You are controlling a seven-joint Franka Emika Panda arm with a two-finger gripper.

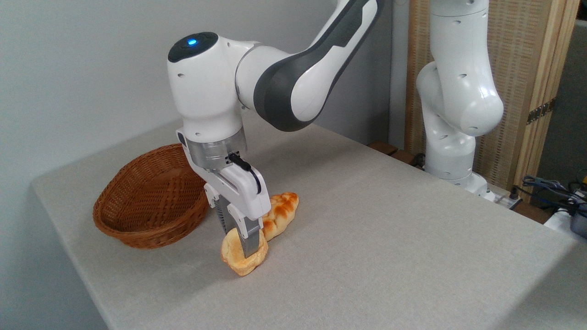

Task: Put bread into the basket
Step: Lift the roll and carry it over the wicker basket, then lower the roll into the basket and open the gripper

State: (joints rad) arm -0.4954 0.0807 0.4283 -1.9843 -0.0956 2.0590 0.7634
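**Pincer clamped on bun, basket to the left**

Pincer (246, 245) points down at the front-left part of the bench (390, 238), its fingers (250, 240) closed onto the bread (242, 257). Near finger lies across the bun's front face; the far finger is hidden behind it. The bread is a small pale-golden bun, tilted up on edge, toasted face toward the camera. Its bottom edge is at or just off the bench cloth; cannot tell which, shadow directly beneath.

Just behind and to the right of the bun lies a longer braided loaf (280, 214), orange-brown, flat on the bench, its pointed end up-right. Its near end meets the pincer and the bun in the picture; contact unclear.

Basket (151, 197) sits to the left of the pincer, reddish-brown wicker, oval, thick rim, inside bare. It is upright, flat on the bench. Basket and bun are apart, with a strip of bench between.

The arm's wrist (206, 91) hangs above the basket's right edge, blue light on top. Arm base (451, 137) stands at the bench's far right edge, in front of a woven screen (518, 68). Cables (550, 185) at far right.
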